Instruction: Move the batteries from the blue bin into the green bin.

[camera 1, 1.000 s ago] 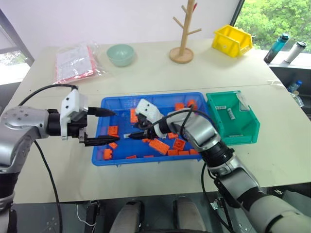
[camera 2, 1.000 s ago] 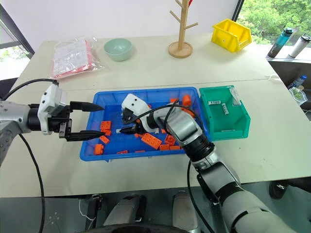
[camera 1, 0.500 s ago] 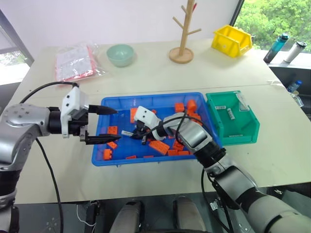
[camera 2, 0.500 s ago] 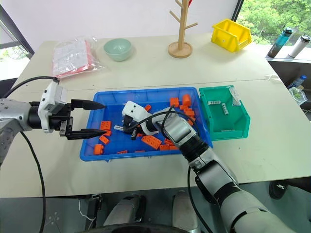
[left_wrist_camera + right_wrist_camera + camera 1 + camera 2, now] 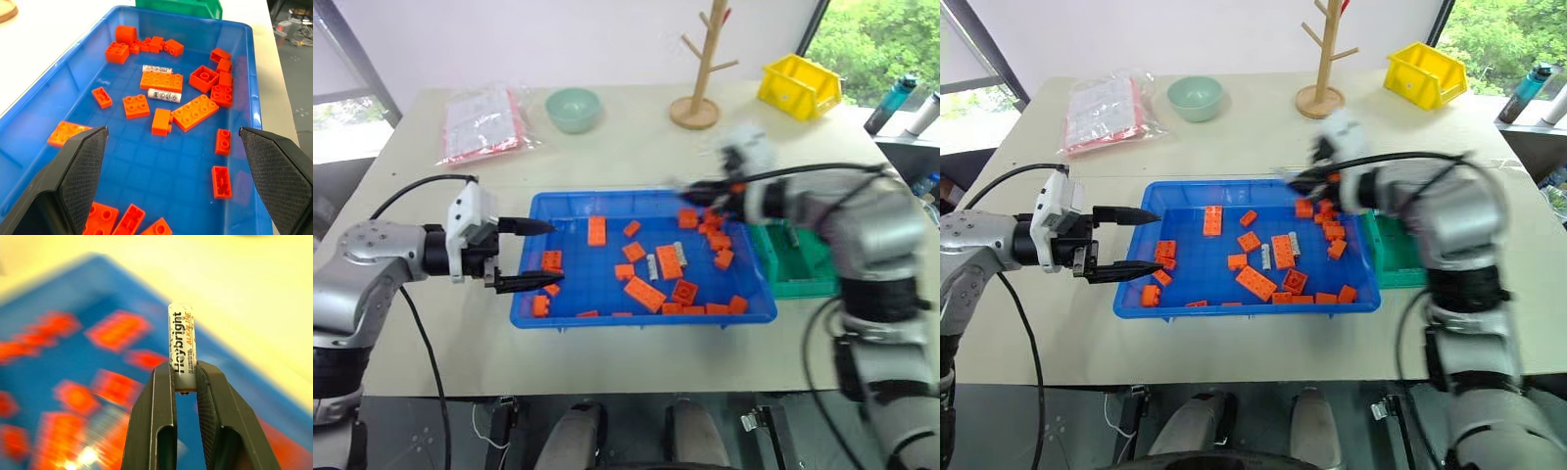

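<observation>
The blue bin (image 5: 597, 279) lies mid-table, strewn with orange bricks. Two batteries (image 5: 165, 95) (image 5: 156, 69) rest among the bricks near its middle, also seen as small grey cylinders (image 5: 653, 266). My right gripper (image 5: 185, 379) is shut on a white battery (image 5: 182, 345), which stands upright between its fingertips. That gripper (image 5: 677, 186) hovers, blurred, over the blue bin's far right part. The green bin (image 5: 803, 269) sits just right of the blue bin, partly hidden by my right arm. At the blue bin's left end my left gripper (image 5: 554, 253) stands open with nothing between its fingers.
A yellow bin (image 5: 800, 85) and a wooden peg stand (image 5: 697, 98) are at the back right. A pale green bowl (image 5: 574, 106) and a plastic bag (image 5: 480, 122) lie at the back left. Bottles (image 5: 898, 95) stand beyond the table's right edge.
My right gripper shut on a battery in the blue bin, lifted it out and swung up and to the right. The left gripper stayed in place. The camera has shifted.
</observation>
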You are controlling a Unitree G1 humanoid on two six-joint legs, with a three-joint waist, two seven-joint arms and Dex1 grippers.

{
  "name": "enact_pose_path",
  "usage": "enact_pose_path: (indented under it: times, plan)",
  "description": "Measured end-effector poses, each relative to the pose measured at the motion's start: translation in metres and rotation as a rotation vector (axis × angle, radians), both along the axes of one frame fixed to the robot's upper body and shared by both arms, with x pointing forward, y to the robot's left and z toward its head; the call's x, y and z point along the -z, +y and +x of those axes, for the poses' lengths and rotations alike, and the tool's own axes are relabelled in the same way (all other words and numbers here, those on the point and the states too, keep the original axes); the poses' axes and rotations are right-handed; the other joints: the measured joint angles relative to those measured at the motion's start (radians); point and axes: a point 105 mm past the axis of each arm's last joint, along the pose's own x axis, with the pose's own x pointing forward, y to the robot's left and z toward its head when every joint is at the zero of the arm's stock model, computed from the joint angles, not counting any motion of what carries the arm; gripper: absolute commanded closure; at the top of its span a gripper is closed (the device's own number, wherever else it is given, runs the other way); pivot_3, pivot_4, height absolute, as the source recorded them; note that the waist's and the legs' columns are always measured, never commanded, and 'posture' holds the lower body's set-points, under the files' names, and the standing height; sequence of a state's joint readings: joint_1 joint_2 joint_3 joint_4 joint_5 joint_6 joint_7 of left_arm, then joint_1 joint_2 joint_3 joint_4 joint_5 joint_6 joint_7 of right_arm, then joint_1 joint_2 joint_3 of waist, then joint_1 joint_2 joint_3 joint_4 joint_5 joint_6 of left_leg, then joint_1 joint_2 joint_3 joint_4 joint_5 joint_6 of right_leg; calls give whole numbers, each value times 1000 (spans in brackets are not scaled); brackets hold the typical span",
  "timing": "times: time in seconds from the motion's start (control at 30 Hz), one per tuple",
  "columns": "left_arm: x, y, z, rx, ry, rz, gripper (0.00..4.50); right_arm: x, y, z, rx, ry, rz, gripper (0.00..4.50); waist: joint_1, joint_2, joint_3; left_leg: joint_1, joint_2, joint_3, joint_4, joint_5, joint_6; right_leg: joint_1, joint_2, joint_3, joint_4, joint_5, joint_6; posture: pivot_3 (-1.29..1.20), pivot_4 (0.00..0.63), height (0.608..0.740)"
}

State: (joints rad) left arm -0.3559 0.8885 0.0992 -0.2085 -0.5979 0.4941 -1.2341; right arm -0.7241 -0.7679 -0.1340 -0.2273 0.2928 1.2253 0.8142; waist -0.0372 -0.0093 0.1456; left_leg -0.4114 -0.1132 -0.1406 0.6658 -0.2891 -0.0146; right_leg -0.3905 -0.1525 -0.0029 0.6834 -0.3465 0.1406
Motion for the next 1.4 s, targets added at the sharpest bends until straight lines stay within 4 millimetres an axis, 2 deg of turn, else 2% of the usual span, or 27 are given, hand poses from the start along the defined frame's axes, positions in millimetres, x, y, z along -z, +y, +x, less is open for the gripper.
enact_pose_path:
  times: [0.03, 0.1, 0.2, 0.27, 0.37, 0.5, 0.57, 0.67, 0.73, 0.8, 0.9, 1.03, 1.07, 1.17, 1.3, 1.4]
  plan:
    - [0, -1, 1, 2, 1, -7, 0, 2, -19, -5, 63, 18, -6, 4444, -1, 0, 0, 0, 0, 1, 0, 0, 0, 0, 0, 0, 0, 0, 0, 0, 150, 719]
    - [1, -2, 4, 3, 2, -14, 0, 5, -37, -13, 123, 32, -15, 4444, -6, 0, 0, 0, 2, 4, 0, 0, 0, -1, 0, 0, 0, 0, 0, 0, 150, 719]
    - [0, -2, 10, -1, -11, -20, 0, 18, -53, -25, 177, 65, -35, 4444, -11, 0, 0, 1, 5, 7, -1, 0, 0, -1, 2, 0, 1, 0, 0, 0, 150, 719]
    - [0, -5, 13, 3, -12, -30, 0, 31, -57, -31, 195, 97, -45, 3403, -11, 0, 0, 1, 5, 8, -1, 0, 0, -1, 1, 0, 1, 0, 0, 0, 150, 719]
    - [-3, -9, 17, 10, -27, -37, 0, 46, -65, -32, 233, 102, -67, 2108, -6, 0, 0, 1, 4, 7, 0, 0, 1, 0, 1, 0, 1, 0, 0, 0, 150, 719]
    - [-6, -11, 21, 10, -44, -38, 0, 44, -76, -26, 261, 43, -116, 351, -5, 0, 0, 1, 3, 7, 0, 0, 1, 0, 1, 0, 1, 0, 0, 0, 150, 719]
    - [-6, -11, 21, 10, -43, -36, 0, 36, -73, -23, 227, 20, -131, 351, -7, 0, 0, 1, 4, 7, 0, 0, 1, 0, 1, 0, 1, 0, 0, 0, 150, 719]
    - [-6, -11, 20, 12, -46, -33, 0, 2, -48, -10, 110, -75, -119, 351, -20, 1, 1, 1, 5, 9, 0, 0, 0, -1, 2, 0, 0, 0, 0, 0, 150, 719]
    - [-7, -12, 19, 17, -54, -28, 0, -24, -20, -3, 7, -151, -100, 351, -25, 1, 1, 1, 6, 7, -1, 0, 0, -1, 2, 0, -1, 0, 0, 0, 150, 719]
    - [-8, -12, 18, 17, -57, -24, 0, -30, 10, -2, -111, -166, -79, 351, -27, 0, 0, 1, 6, 6, -1, 0, 0, -1, 2, -1, 0, 0, 0, 0, 150, 719]
    - [-8, -11, 18, 4, -60, -20, 0, -3, 56, -8, -333, -92, -104, 351, -22, 0, 0, 0, 4, 5, -1, 0, 1, 0, 1, -1, 0, 0, 0, 0, 150, 719]
    - [-8, -10, 15, -5, -59, -8, 0, 24, 101, -16, -600, -64, -177, 351, -17, 0, 0, 0, 3, 5, 0, 0, 1, -1, 1, -1, 0, 0, 0, 0, 150, 719]
    - [-9, -10, 15, -5, -63, -5, 0, 29, 109, -16, -651, -64, -194, 160, -17, 0, 0, 0, 3, 4, 1, 0, 1, -1, 1, -1, 0, 0, 0, 0, 150, 719]
    - [-11, -10, 14, -10, -73, -2, 0, 44, 118, -11, -750, -40, -258, 160, -15, 0, 0, 0, 3, 4, 1, 0, 1, -1, 1, -1, 0, 0, 0, 0, 150, 719]
    - [-12, -10, 12, -23, -77, -2, 0, 68, 116, -7, -850, 4, -346, 160, -14, 0, 0, 0, 3, 4, 1, 0, 1, -1, 1, -1, 0, 0, 0, 0, 150, 719]
    - [-14, -10, 10, -33, -89, -5, 0, 79, 115, 0, -885, 9, -388, 160, -23, 0, 0, 0, 3, 4, 1, 0, 0, -2, 2, -1, 0, 0, 0, 0, 150, 719]
